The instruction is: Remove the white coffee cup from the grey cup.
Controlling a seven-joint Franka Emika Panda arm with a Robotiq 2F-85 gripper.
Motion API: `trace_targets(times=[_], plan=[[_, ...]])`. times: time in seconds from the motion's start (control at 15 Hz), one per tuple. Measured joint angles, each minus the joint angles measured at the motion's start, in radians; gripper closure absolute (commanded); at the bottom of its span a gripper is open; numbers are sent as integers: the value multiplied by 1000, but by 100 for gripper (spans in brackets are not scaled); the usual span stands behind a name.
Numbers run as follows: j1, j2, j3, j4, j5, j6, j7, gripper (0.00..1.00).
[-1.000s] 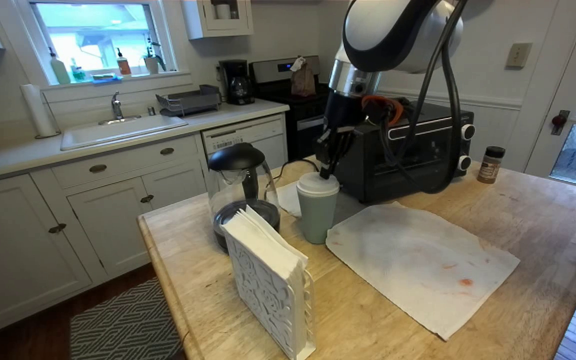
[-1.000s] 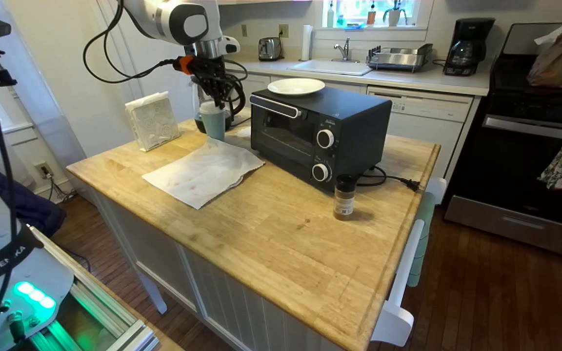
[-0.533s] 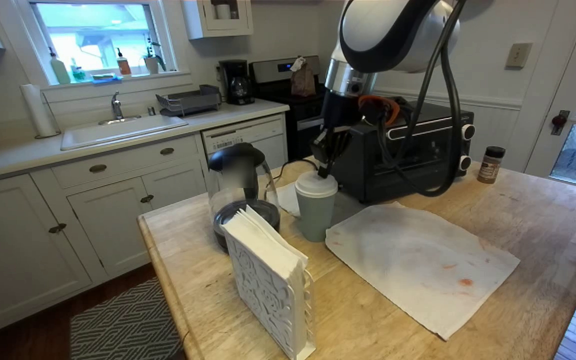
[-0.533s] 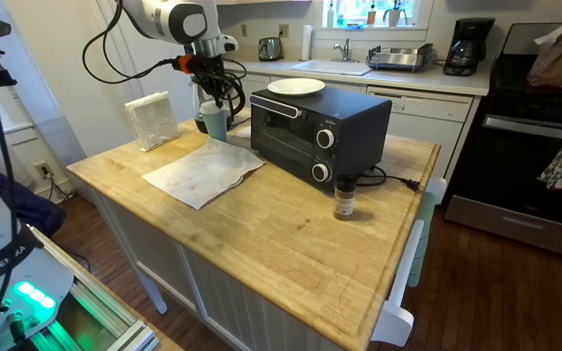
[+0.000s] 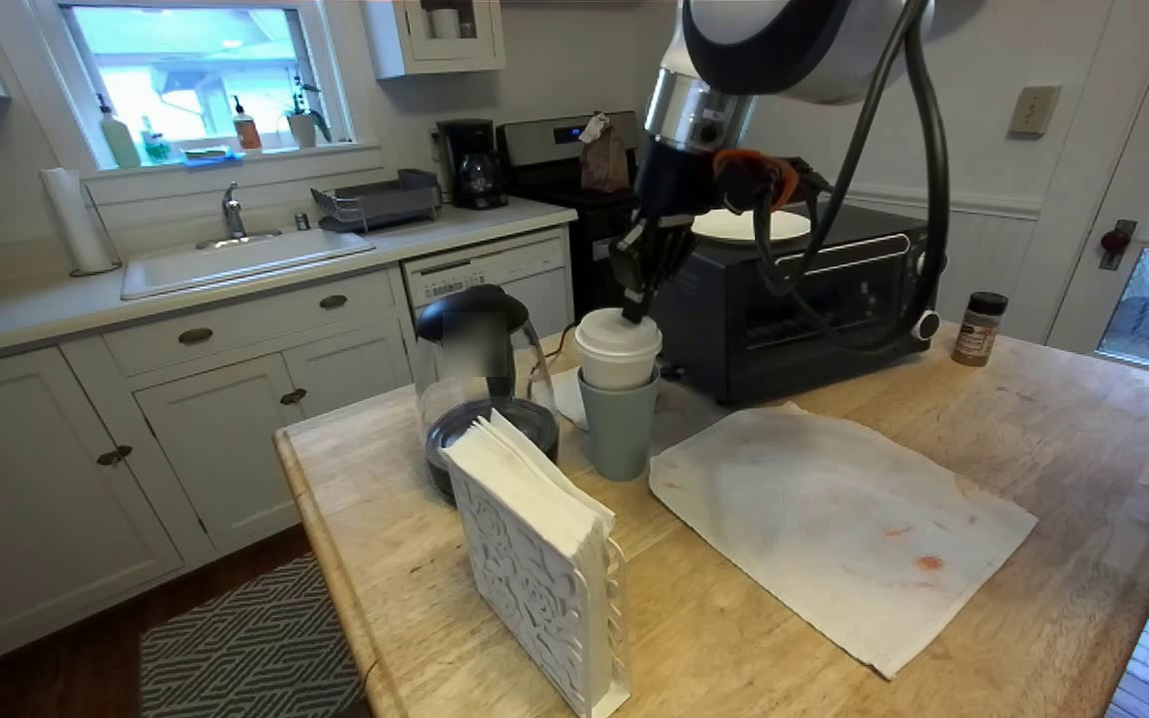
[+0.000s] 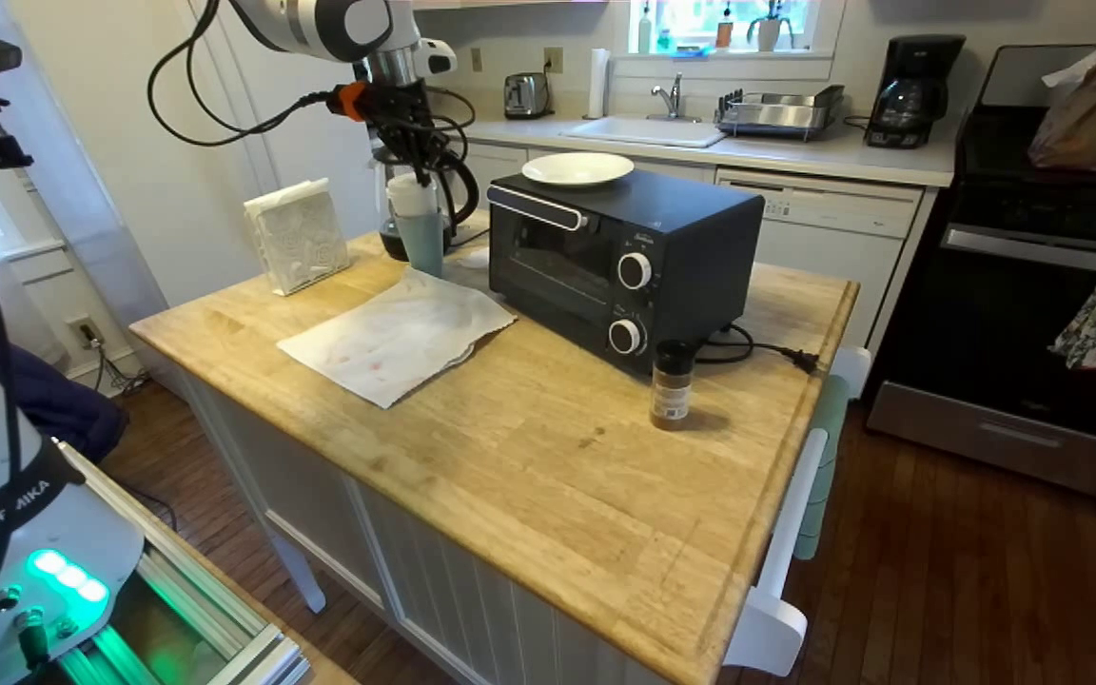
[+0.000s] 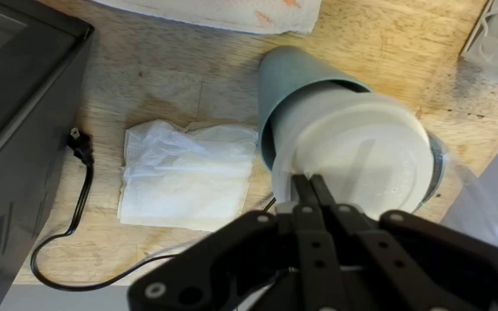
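Observation:
The white coffee cup [image 5: 618, 359] with a white lid stands partly out of the grey cup [image 5: 619, 434], its lower part still inside. Both also show in an exterior view, the white cup [image 6: 412, 195] above the grey cup [image 6: 422, 245]. My gripper [image 5: 636, 311] reaches down to the white cup's rim from above. In the wrist view my gripper [image 7: 308, 177] has its fingers pressed together at the rim edge of the white cup [image 7: 361, 160]. The grey cup [image 7: 294, 71] shows tilted around it there. The grey cup's bottom rests on the table.
A glass jug with black lid [image 5: 472, 307] and a napkin holder [image 5: 545, 583] stand close beside the cups. A black toaster oven [image 6: 624, 257] bears a white plate [image 6: 577, 168]. A paper towel [image 5: 834, 519] lies in front, a folded napkin [image 7: 184, 172] behind.
My gripper has moved up, and the white cup has risen with it, so its white side now shows above the grey cup's rim. The grey cup has shifted only slightly.

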Motion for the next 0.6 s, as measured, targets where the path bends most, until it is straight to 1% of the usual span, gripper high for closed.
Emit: trace_targets(times=[0.4, 0.6], plan=[[1, -94, 11, -29, 0, 0, -1, 100], [6, -167, 16, -66, -29, 0, -1, 100]])
